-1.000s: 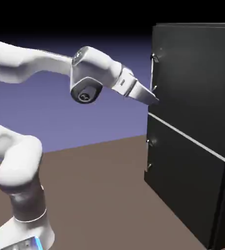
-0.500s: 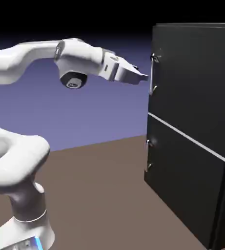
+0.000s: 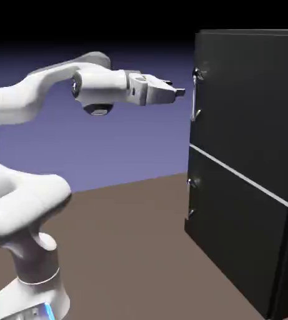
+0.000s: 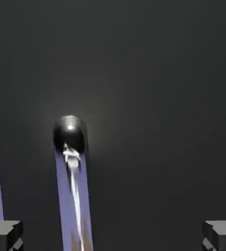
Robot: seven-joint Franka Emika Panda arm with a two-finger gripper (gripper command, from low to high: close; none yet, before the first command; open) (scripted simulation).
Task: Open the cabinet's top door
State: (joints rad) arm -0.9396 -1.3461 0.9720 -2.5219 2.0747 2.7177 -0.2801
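end effector lined up short of the top handle

the white arm's end effector (image 3: 178, 92), fingers spread apart and empty, points level at the short silver bar handle (image 3: 196, 94) on the tall matte black cabinet's (image 3: 246, 156) upper black door (image 3: 252, 100); best to ease straight in until the fingers straddle the bar. the lower door's small handle (image 3: 189, 199) sits well below, brown tabletop (image 3: 127, 250) underneath, nothing between.

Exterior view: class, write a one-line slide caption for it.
White arm holds its open gripper level, just short of the top door's silver handle.
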